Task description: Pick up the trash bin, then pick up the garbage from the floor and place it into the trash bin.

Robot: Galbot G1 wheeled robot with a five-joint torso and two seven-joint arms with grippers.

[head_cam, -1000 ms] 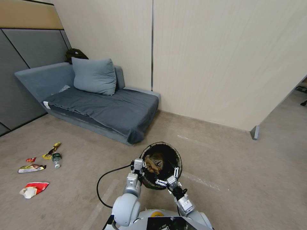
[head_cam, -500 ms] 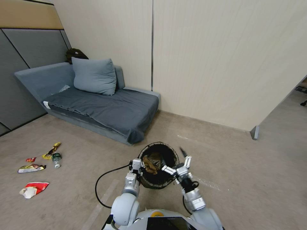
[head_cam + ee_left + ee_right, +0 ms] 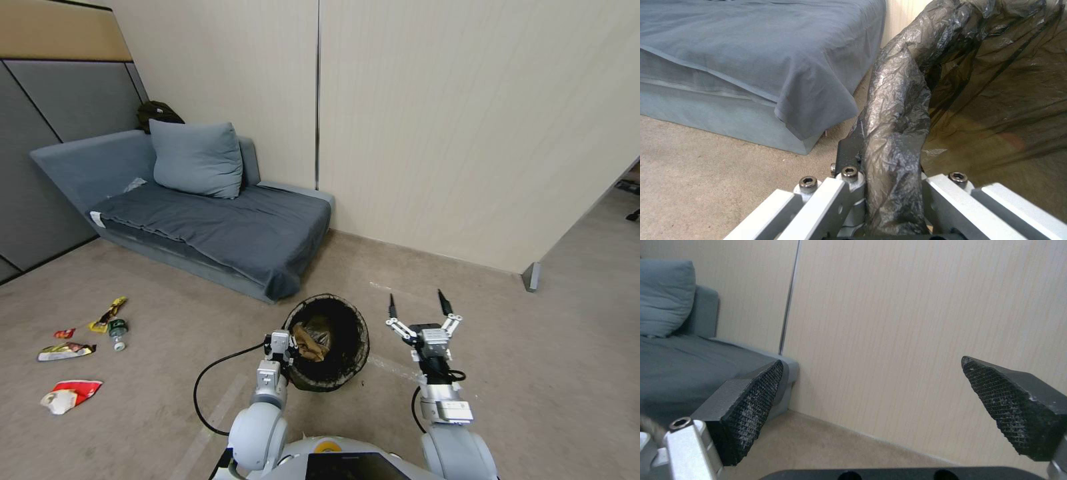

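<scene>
The trash bin (image 3: 355, 347), with a black bag liner over its rim, hangs tilted just ahead of my body. My left gripper (image 3: 280, 343) is shut on its near-left rim, and a tan piece (image 3: 309, 341) lies inside. In the left wrist view my left gripper (image 3: 889, 151) pinches the liner-covered bin rim (image 3: 898, 110). My right gripper (image 3: 417, 304) is raised to the right of the bin, open and holding nothing; its pads (image 3: 751, 406) stand wide apart facing the wall. Garbage lies on the floor at far left: a red-and-white cup (image 3: 70, 394), wrappers (image 3: 65, 351), a small bottle (image 3: 118, 333).
A grey sofa (image 3: 200, 227) with a pillow (image 3: 195, 159) and blanket stands ahead on the left, close behind the bin. A beige wall (image 3: 467, 133) runs ahead, ending at a corner (image 3: 531, 277) on the right. A black cable (image 3: 207, 383) loops from my left arm.
My right gripper has left the bin's mouth, swung out to the right and risen, fingers spread wide. The bin, still in my left gripper, has shifted slightly left.
</scene>
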